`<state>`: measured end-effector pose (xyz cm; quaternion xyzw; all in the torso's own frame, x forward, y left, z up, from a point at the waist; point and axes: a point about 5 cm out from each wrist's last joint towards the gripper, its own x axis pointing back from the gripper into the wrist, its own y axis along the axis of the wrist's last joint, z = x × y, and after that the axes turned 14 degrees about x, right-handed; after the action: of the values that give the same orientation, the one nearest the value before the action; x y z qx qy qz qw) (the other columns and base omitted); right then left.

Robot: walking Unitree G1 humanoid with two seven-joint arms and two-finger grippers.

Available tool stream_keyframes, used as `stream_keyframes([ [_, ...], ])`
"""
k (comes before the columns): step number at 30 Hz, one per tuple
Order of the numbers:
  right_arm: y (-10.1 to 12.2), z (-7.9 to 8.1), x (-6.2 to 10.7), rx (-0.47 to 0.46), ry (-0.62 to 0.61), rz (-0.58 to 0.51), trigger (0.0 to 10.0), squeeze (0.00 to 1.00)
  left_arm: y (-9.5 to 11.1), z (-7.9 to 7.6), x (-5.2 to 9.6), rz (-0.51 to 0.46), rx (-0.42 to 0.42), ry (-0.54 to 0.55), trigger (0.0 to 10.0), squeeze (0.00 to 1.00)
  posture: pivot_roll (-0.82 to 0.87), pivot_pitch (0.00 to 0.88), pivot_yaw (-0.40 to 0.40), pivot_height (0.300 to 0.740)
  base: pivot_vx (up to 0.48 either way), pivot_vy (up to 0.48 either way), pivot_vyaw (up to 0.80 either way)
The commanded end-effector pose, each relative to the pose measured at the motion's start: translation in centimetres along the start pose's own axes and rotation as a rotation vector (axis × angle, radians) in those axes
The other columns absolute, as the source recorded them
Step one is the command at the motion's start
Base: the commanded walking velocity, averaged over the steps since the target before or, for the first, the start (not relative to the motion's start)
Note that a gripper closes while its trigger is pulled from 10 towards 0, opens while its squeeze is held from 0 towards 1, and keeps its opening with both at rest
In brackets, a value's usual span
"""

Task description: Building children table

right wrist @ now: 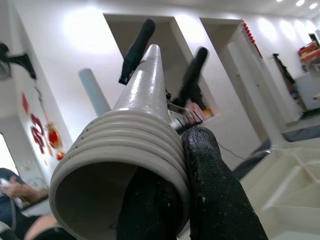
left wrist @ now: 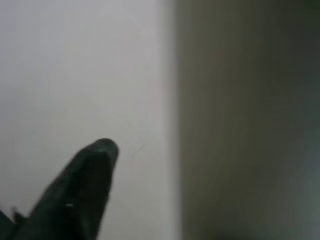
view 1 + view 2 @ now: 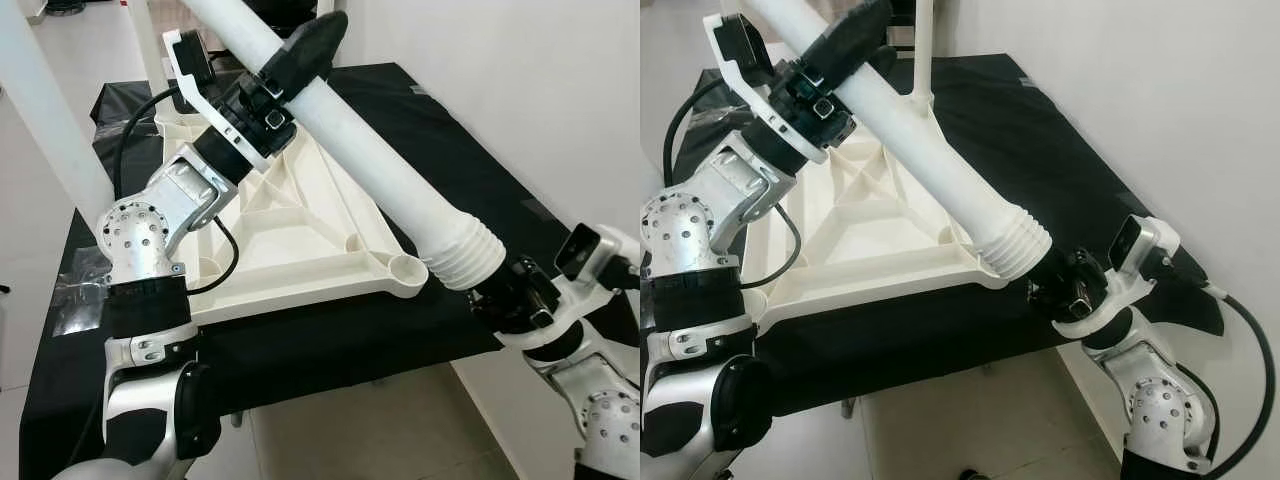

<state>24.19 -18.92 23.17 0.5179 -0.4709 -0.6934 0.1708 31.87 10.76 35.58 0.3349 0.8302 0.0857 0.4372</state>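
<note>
Black cloth covers the tabletop [image 3: 440, 180], where the upside-down white plastic table frame [image 3: 300, 240] lies. Both pincers are clamped on the long white table leg [image 3: 370, 150]: left pincer [image 3: 300, 55] high, right pincer [image 3: 1060, 285] at the ribbed end. Best to line the ribbed end up with the corner socket [image 3: 408, 268], then push gently.

my left arm [image 3: 160, 230] is bent at the elbow and reaches up and forward, its wrist tilted upward. my left gripper [image 3: 300, 55] is clamped around the white table leg [image 3: 370, 150] high up, black fingers [image 2: 82, 187] pressed against it. my right arm [image 3: 1155, 390] comes up from low on my right side, wrist angled inward. my right gripper [image 3: 1065, 285] grips the ribbed end of the same leg, fingers [image 1: 220, 195] closed over its rim.
</note>
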Motion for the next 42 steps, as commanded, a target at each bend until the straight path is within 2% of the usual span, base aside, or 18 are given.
stream_keyframes([
  [1,-0.5,0.3,0.1,0.000,0.021,0.049,10.0,0.00,0.0,-0.6,-0.1,0.025,0.008,-0.029,0.0,0.00,0.01,0.142,-0.040,0.740,0.000,0.000,0.00],
  [5,-0.8,-0.3,0.3,0.040,-0.016,0.089,10.0,0.00,-0.6,-1.2,-0.2,0.073,0.020,-0.074,0.0,0.00,0.01,0.146,-0.042,0.740,0.000,0.000,0.00],
  [10,-0.8,-1.0,0.5,0.062,-0.056,0.102,10.0,0.00,-0.7,-1.3,-0.2,0.085,0.037,-0.088,0.0,0.00,0.00,0.150,-0.047,0.740,0.000,0.000,0.00],
  [17,-0.8,-2.1,0.6,0.110,-0.161,0.111,10.0,0.00,-0.3,-1.5,-0.3,0.057,0.050,-0.102,0.0,0.00,0.00,0.158,-0.046,0.740,0.000,0.000,0.00],
  [20,-1.0,-2.6,0.7,0.103,-0.222,0.118,10.0,0.00,0.0,-1.6,-0.3,0.032,0.047,-0.107,0.0,0.00,0.00,0.160,-0.046,0.740,0.000,0.000,0.00],
  [21,-1.1,-3.2,0.8,0.109,-0.281,0.134,10.0,1.00,0.5,-1.7,-0.3,0.013,0.039,-0.106,0.0,0.00,0.00,0.160,-0.046,0.740,0.000,0.000,0.00],
  [22,-1.2,-3.8,1.2,0.118,-0.334,0.160,10.0,1.00,1.4,-1.8,-0.4,-0.025,0.031,-0.106,0.0,0.00,-0.01,0.163,-0.046,0.740,0.000,0.000,0.00],
  [28,-0.8,-3.8,1.8,0.137,-0.348,0.179,10.0,1.00,3.4,-2.3,-0.9,-0.105,0.007,-0.107,0.0,0.00,-0.01,0.164,-0.047,0.740,0.000,0.000,0.00],
  [29,-0.5,-3.9,2.3,0.136,-0.372,0.185,10.0,1.00,4.7,-2.5,-1.4,-0.167,0.003,-0.093,0.0,0.00,-0.01,0.164,-0.046,0.740,0.000,0.000,0.00],
  [31,-0.5,-4.0,2.3,0.134,-0.377,0.186,10.0,1.00,4.9,-2.5,-1.5,-0.179,0.005,-0.089,0.0,0.00,-0.01,0.164,-0.046,0.740,0.000,0.000,0.00],
  [35,-0.1,-4.5,3.3,0.167,-0.456,0.197,10.0,1.00,7.2,-3.4,-2.3,-0.281,-0.015,-0.112,0.0,0.00,-0.02,0.163,-0.046,0.740,0.000,0.000,0.00],
  [40,0.1,-4.5,3.9,0.193,-0.475,0.234,10.0,1.00,8.0,-3.8,-2.5,-0.313,-0.032,-0.116,0.0,0.00,-0.02,0.162,-0.047,0.740,0.000,0.000,0.00],
  [41,0.6,-4.3,4.2,0.216,-0.452,0.250,10.0,1.00,8.0,-3.8,-2.6,-0.287,-0.069,-0.101,0.0,0.00,-0.02,0.161,-0.045,0.740,0.000,0.000,0.00],
  [42,1.6,-4.0,4.2,0.259,-0.403,0.263,10.0,1.00,7.5,-3.7,-2.9,-0.226,-0.148,-0.064,0.0,0.00,-0.02,0.160,-0.044,0.740,0.000,0.000,0.00],
])
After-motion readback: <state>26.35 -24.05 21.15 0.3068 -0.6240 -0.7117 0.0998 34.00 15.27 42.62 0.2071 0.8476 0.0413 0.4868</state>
